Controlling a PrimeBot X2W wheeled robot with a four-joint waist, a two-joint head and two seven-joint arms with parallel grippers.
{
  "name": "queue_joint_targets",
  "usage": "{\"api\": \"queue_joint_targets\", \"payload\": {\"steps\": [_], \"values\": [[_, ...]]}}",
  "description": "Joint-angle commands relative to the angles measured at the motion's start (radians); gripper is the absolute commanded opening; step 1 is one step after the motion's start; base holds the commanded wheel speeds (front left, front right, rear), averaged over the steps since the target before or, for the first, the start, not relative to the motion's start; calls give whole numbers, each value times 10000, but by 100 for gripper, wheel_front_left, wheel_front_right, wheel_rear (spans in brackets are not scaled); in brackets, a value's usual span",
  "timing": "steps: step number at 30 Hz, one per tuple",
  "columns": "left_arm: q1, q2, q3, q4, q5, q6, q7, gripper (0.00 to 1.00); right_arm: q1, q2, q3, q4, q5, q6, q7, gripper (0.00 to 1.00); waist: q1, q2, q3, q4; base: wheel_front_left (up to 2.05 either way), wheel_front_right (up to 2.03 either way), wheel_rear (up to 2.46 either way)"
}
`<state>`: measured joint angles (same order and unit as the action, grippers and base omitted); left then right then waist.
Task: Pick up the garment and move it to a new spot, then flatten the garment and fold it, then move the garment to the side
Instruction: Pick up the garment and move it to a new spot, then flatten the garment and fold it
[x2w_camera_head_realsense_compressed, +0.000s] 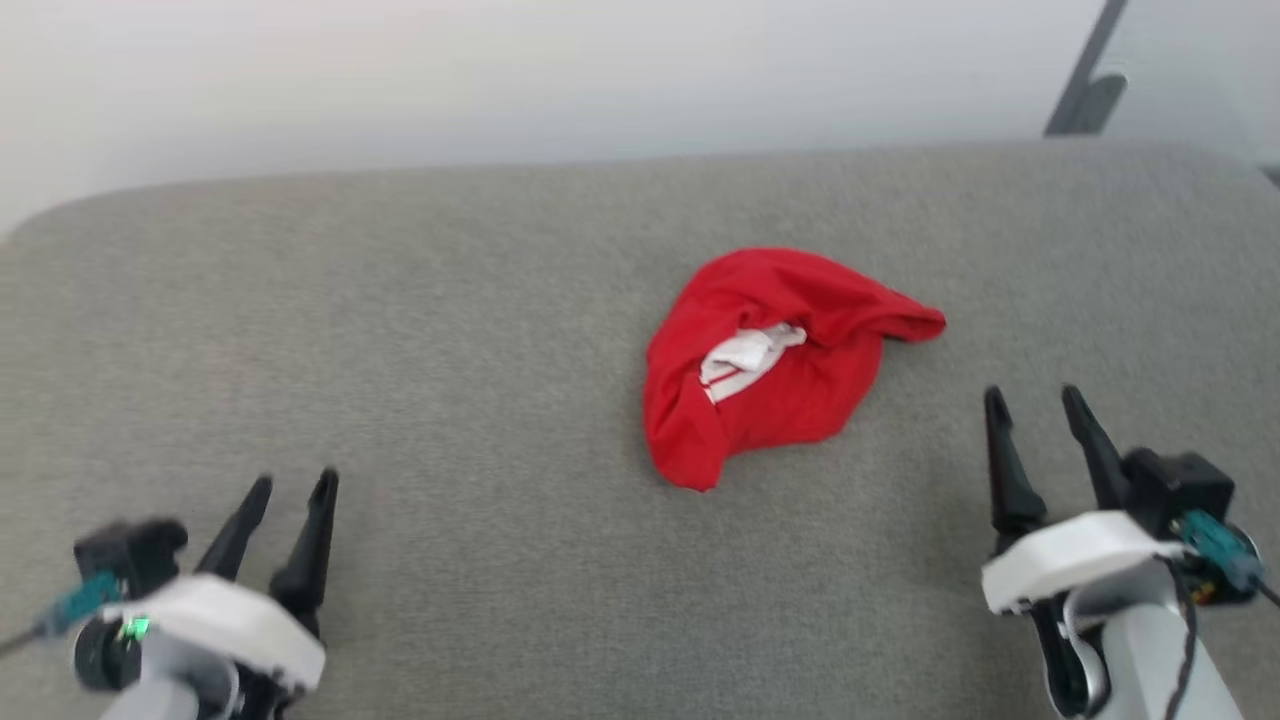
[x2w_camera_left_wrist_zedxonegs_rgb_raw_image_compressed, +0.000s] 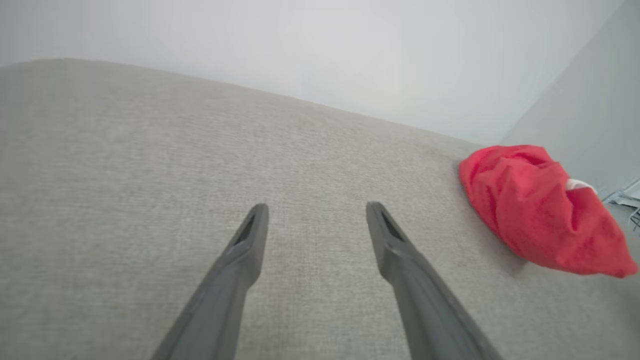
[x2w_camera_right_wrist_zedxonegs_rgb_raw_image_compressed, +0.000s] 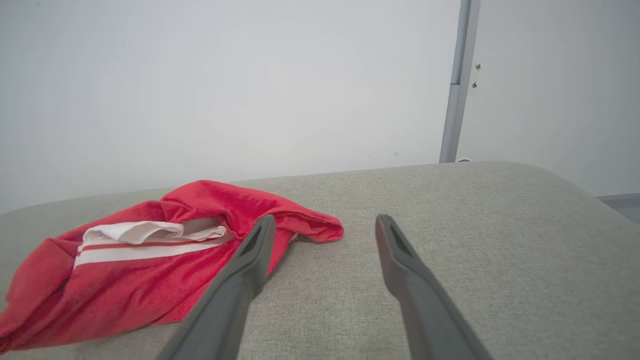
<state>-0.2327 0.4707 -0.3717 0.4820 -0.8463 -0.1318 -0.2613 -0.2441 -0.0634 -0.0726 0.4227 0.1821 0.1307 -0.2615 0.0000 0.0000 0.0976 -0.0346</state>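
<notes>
The garment (x2w_camera_head_realsense_compressed: 775, 365) lies crumpled in a heap on the grey cushioned surface (x2w_camera_head_realsense_compressed: 450, 350), right of centre; it is bright red with a white, red-striped fold showing in its middle. In the left wrist view the garment (x2w_camera_left_wrist_zedxonegs_rgb_raw_image_compressed: 540, 210) sits far to the right, and in the right wrist view the garment (x2w_camera_right_wrist_zedxonegs_rgb_raw_image_compressed: 150, 265) lies to the left. My left gripper (x2w_camera_head_realsense_compressed: 295, 485) is at the lower left, open and holding nothing, well away from the cloth. My right gripper (x2w_camera_head_realsense_compressed: 1035, 395) is at the lower right, open, a short way right of the garment.
The grey surface ends at a rounded far edge against a pale wall (x2w_camera_head_realsense_compressed: 500, 80). A grey upright bar (x2w_camera_head_realsense_compressed: 1085, 80) stands at the back right. Bare cushion stretches widely to the left of the garment.
</notes>
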Motion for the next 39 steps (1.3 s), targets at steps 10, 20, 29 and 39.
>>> {"api": "queue_joint_targets", "payload": {"steps": [10,20,29,39], "values": [[2383,-1243,2813,-1750,3432,22,-50,100,805,-261,-179,-196,221,1,-48,100,0,0,-751,341,0,0,0],[3263,-1917,3902,-3068,5253,22,-51,100,1084,-208,-367,-880,155,1,-48,100,0,0,-660,222,0,0,0],[3329,-2192,3917,-3171,5186,22,-51,100,980,-136,-222,-814,65,1,-48,100,0,0,-472,249,0,0,0],[3130,-2525,3619,-3109,5101,22,-51,100,444,-663,576,-472,43,1,462,100,0,0,-163,653,0,0,0]]}}
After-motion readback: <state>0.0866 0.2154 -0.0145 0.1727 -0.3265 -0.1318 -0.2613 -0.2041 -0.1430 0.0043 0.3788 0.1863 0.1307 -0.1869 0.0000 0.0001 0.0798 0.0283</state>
